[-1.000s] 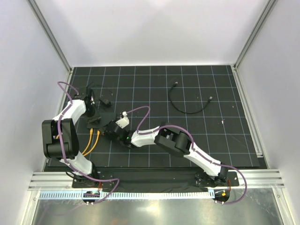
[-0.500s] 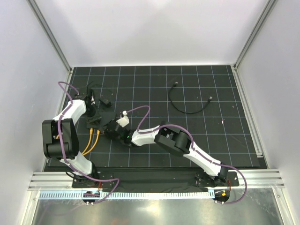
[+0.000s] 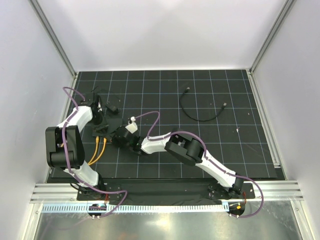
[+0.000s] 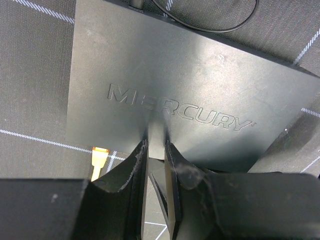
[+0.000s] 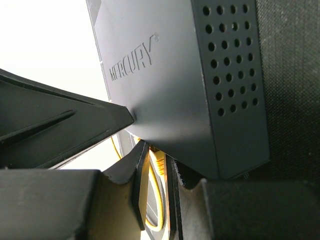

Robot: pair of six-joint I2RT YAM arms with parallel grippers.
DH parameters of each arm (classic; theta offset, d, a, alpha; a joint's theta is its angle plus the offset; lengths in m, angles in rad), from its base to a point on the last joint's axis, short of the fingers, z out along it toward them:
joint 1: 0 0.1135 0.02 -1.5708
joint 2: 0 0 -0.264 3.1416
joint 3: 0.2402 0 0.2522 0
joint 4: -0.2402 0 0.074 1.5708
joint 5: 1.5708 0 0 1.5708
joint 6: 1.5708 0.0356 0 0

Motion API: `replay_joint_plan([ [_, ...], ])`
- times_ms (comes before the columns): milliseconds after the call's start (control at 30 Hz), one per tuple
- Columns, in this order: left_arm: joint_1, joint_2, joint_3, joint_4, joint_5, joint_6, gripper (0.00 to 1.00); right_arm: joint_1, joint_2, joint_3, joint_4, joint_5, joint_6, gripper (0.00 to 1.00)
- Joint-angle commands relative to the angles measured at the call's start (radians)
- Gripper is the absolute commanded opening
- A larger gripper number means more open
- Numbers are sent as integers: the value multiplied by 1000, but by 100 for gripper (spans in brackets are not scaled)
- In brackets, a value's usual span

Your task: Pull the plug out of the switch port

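Observation:
The switch [image 4: 175, 85] is a flat black box marked MERCURY; it lies at the left of the mat [image 3: 108, 127]. Two yellow cables [image 3: 97, 150] run from its near edge. My left gripper [image 4: 156, 147] is shut, with its tips resting on the switch's top near that edge. It comes in from the far left in the top view [image 3: 100, 124]. A yellow plug [image 4: 99, 154] shows to its left. My right gripper [image 5: 156, 165] is closed on another yellow plug [image 5: 159, 161] that sits in a port of the switch [image 5: 180, 75]. In the top view the right gripper [image 3: 117, 137] is at the switch's near right.
A small black power adapter [image 3: 114, 107] on a thin black wire [image 4: 215, 27] lies just behind the switch. A loose black cable [image 3: 200, 116] curves at the back right of the mat. The grey left wall [image 3: 30, 100] is close to the left arm.
My right gripper has barely moved. The left arm and the switch have stayed where they were.

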Motion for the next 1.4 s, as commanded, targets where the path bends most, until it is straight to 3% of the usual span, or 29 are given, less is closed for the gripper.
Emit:
replay_joint_plan([
  [0,-3,36,12,4,22,10,23,-7,48,11,-127,-54,-39,1],
  [667,-3,55,25,4,48,7,22,19,33,-35,-157,-112,-79,1],
  [1133,-1,15,21,11,56,2,22,41,-87,-227,80,-29,-139,1],
  [1367,-1,-127,25,5,-82,-30,24,35,-212,-322,139,35,-221,1],
])
